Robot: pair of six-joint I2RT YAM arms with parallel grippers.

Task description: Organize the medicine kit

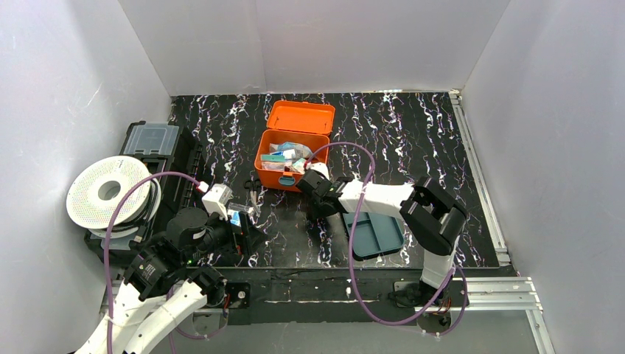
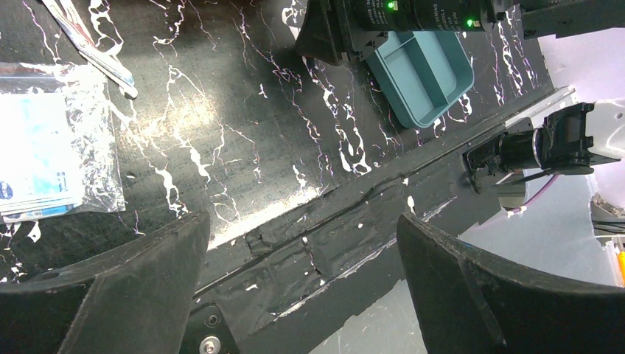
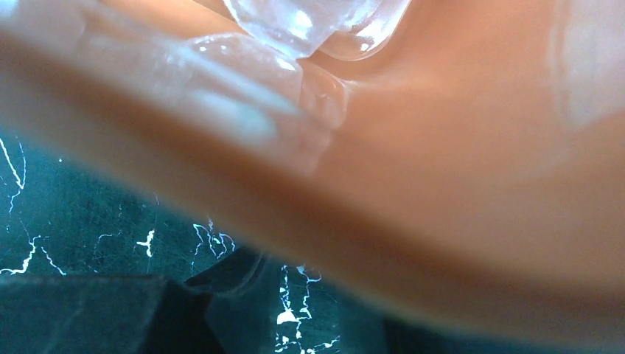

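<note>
Medicine kit [image 1: 274,178] sits far-centre, bare table [image 1: 420,147] stretching right of it, right gripper [image 1: 313,175] crowding its near right rim. Can't tell how wide that one's set. Orange tub, lid [image 1: 301,116] flipped back, stuffed with packets [image 1: 284,156]. Left gripper [image 2: 302,236] gapes wide, empty, near left. Table's black marble-look, white walls [image 1: 332,44] around.

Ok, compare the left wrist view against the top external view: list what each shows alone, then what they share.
Left wrist only: the left gripper from close up, its fingers wide apart with nothing between them. Top external only: the medicine kit, lid open and packets inside, plus the black case and the white spool at the left. Both: the teal tray, the metal tool, the clear bag and the marbled table.
</note>
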